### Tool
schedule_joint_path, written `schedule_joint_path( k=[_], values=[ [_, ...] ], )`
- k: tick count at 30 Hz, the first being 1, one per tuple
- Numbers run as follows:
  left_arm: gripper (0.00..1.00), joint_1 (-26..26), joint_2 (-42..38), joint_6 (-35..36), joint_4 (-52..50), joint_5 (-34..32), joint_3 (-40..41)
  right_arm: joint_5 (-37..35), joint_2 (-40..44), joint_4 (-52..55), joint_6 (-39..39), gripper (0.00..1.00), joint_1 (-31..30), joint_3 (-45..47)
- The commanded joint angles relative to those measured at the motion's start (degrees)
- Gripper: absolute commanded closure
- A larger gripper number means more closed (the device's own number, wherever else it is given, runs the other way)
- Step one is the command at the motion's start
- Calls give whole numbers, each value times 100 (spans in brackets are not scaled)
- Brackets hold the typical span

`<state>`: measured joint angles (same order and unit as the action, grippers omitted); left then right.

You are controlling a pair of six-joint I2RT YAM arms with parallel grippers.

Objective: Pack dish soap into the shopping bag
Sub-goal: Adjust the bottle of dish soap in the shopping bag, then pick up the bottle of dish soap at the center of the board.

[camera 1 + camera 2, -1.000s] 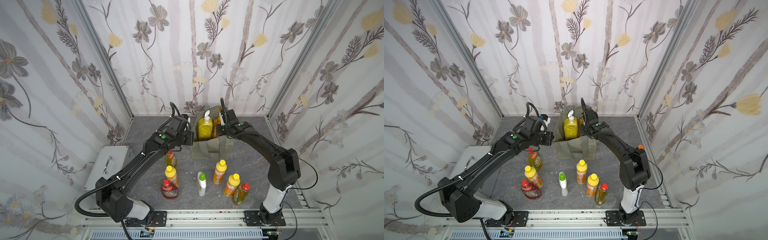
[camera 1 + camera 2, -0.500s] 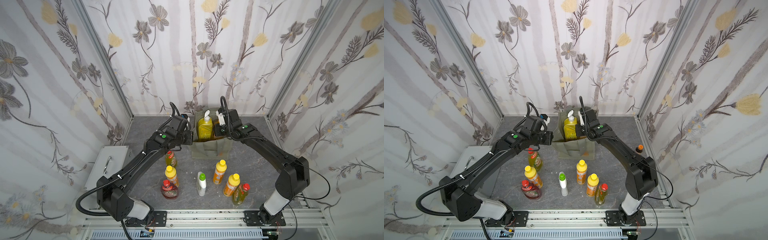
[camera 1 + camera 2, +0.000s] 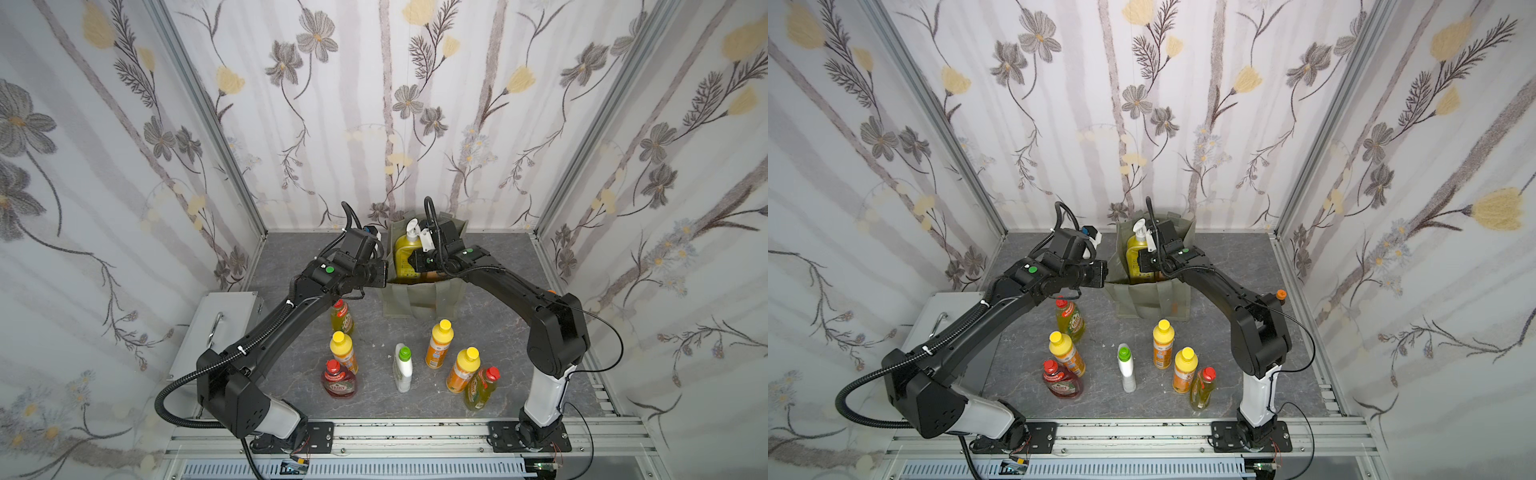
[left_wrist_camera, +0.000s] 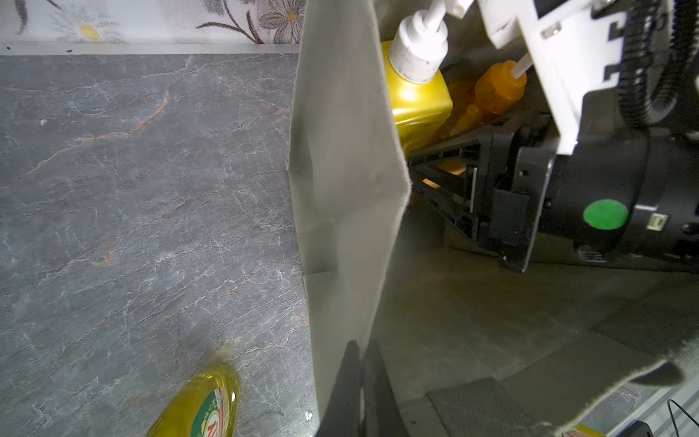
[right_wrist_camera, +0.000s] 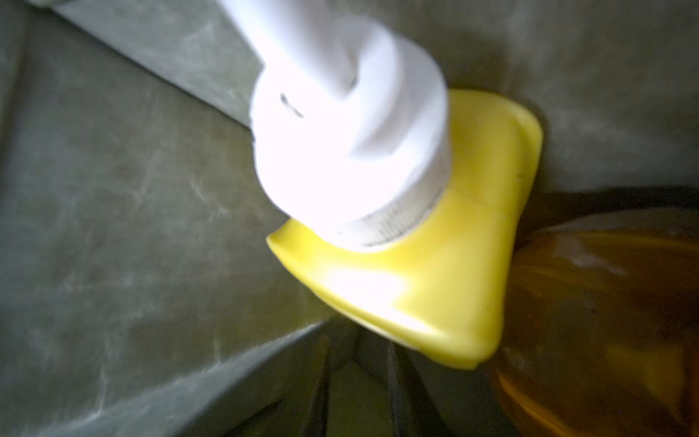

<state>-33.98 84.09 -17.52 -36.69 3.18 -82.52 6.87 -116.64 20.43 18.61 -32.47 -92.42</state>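
Note:
The grey-green shopping bag (image 3: 419,299) (image 3: 1150,299) stands at the back of the table. Inside it are a yellow pump bottle of dish soap (image 3: 404,257) (image 4: 416,102) (image 5: 435,272) and an orange one (image 4: 499,87) (image 5: 605,302). My left gripper (image 3: 384,276) (image 4: 361,363) is shut on the bag's left rim. Reaching into the bag's mouth beside the yellow bottle, my right gripper (image 3: 410,264) (image 5: 359,378) has its jaws a little apart and holds nothing. Several smaller soap bottles stand in front: a white one (image 3: 402,368), orange ones (image 3: 438,343), a red one (image 3: 340,380).
A grey metal box with a handle (image 3: 224,328) sits at the table's left edge. A yellow-green bottle (image 3: 341,318) (image 4: 200,405) stands under my left forearm, close to the bag. Flowered walls close in the back and both sides.
My right arm has swung inward at the elbow while its gripper slid a little to the left inside the bag's mouth. The left arm and the bag have stayed put.

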Motion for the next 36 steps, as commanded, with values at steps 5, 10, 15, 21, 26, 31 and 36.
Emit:
schedule_joint_path(
  k=[5,10,15,21,26,31,36],
  values=[
    [88,30,-74,65,-153,-123,-242,-116,838,-52,-213,67,-195,57],
    [50,42,-121,91,-229,-133,-445,-75,1978,733,-458,57,-382,245],
    [33,40,-225,90,-392,-168,-528,138,3105,1823,-707,45,-392,566],
    [23,43,-424,90,-577,-230,-503,173,4207,2749,-621,38,-458,1271],
    [19,44,-298,30,-649,-55,-528,-45,4608,2830,-402,37,-913,1799],
    [18,47,-139,54,-725,-90,-570,-630,4579,2845,-207,36,-1416,2052],
    [18,43,80,75,-774,-26,-600,-1022,4336,2854,-89,36,-1752,2094]
  ],
)
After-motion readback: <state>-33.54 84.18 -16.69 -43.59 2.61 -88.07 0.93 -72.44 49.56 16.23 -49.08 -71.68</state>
